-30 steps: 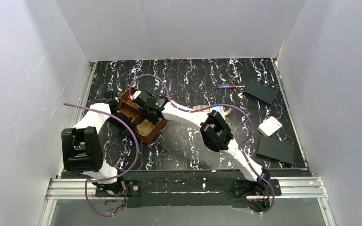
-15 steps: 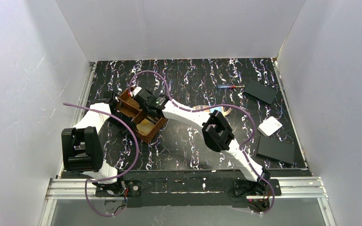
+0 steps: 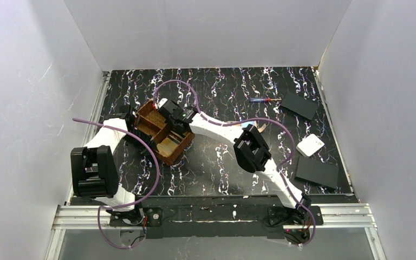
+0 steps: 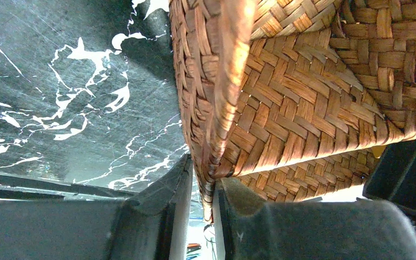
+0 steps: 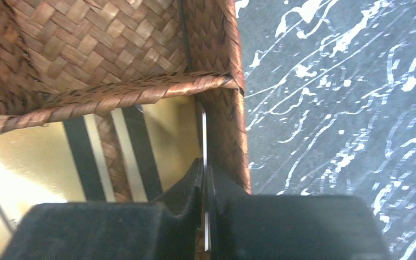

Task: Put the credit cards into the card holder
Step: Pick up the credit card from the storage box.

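- Left gripper (image 4: 203,189): clenched on the rim of the woven tray (image 4: 303,108), at the tray's 9 o'clock side. The tray is thereby steadied.
- Credit cards (image 5: 32,162): gold, lying and leaning in the tray's 5 o'clock compartment, just past the divider (image 5: 114,95).
- Right gripper (image 5: 204,179): within the last second the fingers were drawn together from half open. An upright card (image 5: 204,124), flush against the tray's side wall, is now pinched between them. The pick is judged secured; the lift remains.
- Clearance: wall touching the card, divider close at 12 o'clock. A straight-up withdrawal is advised. Open table (image 5: 330,108) lies at 3 o'clock.
- Card holder: not made out in these views.
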Motion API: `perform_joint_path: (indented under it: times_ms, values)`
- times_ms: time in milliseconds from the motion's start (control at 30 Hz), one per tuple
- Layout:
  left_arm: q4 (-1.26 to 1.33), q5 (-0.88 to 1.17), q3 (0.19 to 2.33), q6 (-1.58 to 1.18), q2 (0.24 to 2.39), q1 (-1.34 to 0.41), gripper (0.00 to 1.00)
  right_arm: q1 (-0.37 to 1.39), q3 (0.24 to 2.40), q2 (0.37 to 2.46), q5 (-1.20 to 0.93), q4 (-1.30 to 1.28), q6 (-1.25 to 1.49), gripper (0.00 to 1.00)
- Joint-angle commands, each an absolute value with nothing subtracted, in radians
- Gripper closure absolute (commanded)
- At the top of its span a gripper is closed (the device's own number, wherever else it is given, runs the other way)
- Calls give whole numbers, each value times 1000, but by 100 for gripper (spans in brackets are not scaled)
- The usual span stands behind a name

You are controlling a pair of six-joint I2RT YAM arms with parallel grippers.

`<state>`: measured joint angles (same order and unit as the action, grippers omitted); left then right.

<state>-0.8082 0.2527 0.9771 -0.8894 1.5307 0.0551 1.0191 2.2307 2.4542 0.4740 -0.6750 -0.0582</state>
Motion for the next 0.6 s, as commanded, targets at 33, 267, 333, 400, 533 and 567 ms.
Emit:
perform_joint_path:
  times_ms: [33, 267, 333, 400, 533, 567]
  values:
    - [-892, 226, 998, -867, 1524, 65, 80, 953, 2254, 2395, 310, -680, 5, 99]
    - [-1010, 258, 1058, -872, 1449, 72, 54, 893, 2248, 2318, 90, -643, 193, 99]
    - [-1096, 267, 1113, -852, 1428, 81, 47, 874, 2217, 2295, 11, -626, 248, 99]
    - [-1196, 268, 1181, -811, 1416, 85, 38, 861, 2158, 2262, -76, -575, 296, 99]
    - [-1289, 303, 1282, -725, 1383, 84, 28, 839, 2062, 2207, -213, -433, 419, 99]
    - [-1296, 321, 1304, -712, 1370, 85, 27, 833, 2049, 2201, -249, -413, 453, 99]
